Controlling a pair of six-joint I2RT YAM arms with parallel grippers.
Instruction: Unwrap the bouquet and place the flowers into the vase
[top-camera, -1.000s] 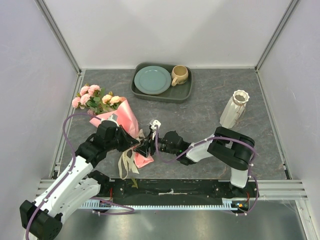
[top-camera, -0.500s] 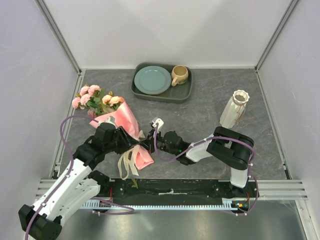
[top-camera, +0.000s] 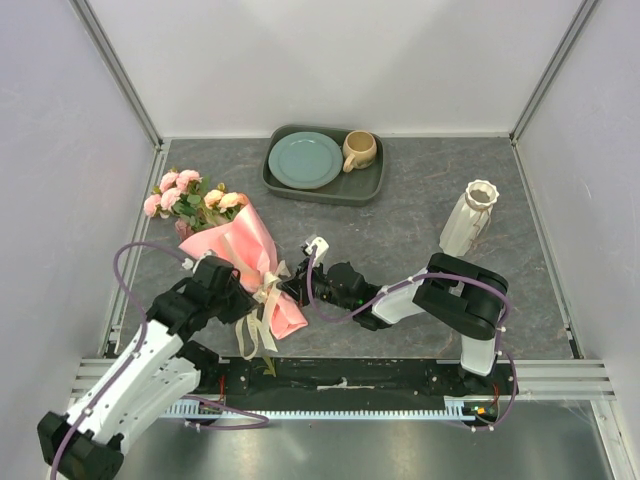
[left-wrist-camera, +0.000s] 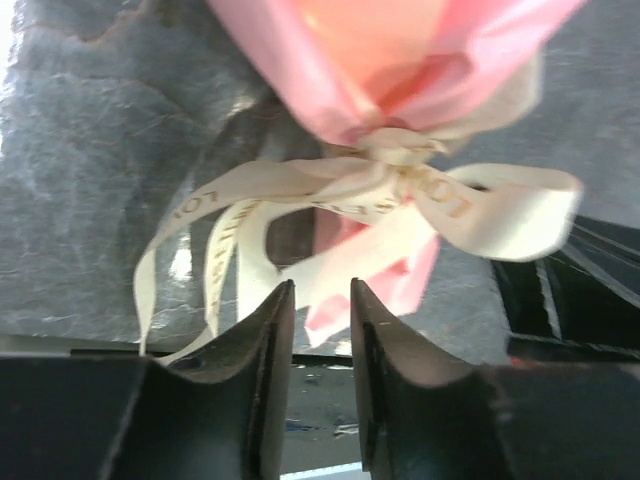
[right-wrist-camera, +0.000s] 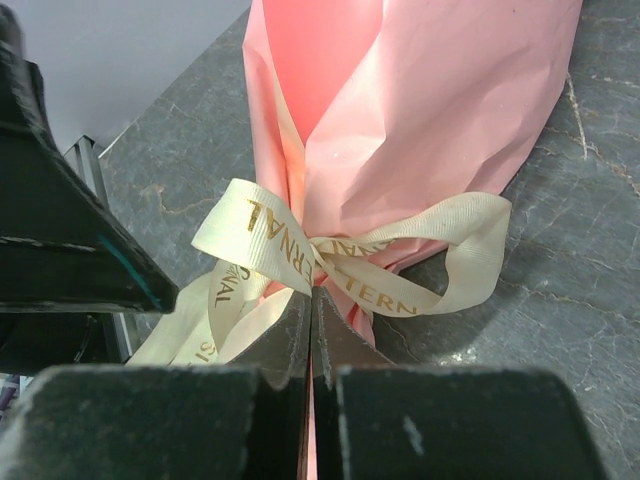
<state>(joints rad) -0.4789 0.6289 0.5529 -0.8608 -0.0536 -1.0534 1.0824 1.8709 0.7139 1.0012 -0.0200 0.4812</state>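
Item: left fingers (left-wrist-camera: 250, 400), black, a pair, parted by a narrow gap. Nothing is seen clamped between them. A tail of the cream ribbon with gold lettering (left-wrist-camera: 400, 195) and the pink end of the paper are seen just beyond the tips. Whether contact is made cannot be told.

Item: right fingers (right-wrist-camera: 280, 340), black, a pair, pressed fully together with no gap. The tips are set just below the ribbon knot. Whether a strand is pinched between them cannot be made out.

Item: bouquet of pink and peach artificial roses in a salmon-pink paper cone (top-camera: 245, 250), laid on the dark grey stone-patterned surface (top-camera: 400, 230) at left of centre. The blooms (top-camera: 185, 195) are turned toward the far left. The tied narrow end is placed between the two arms, and the bow is seen intact.

Item: tall cream-white ribbed ceramic vase (top-camera: 472, 218), stood upright at the right, well apart from the bouquet.

Item: dark grey tray (top-camera: 370, 185) at the far edge, in which a teal plate (top-camera: 305, 160) and a tan mug (top-camera: 358, 150) are held.

Obscured: the stems are hidden inside the paper. The blooms are cut off in both wrist views. From above, both sets of fingertips are masked by wrists and wrapping.
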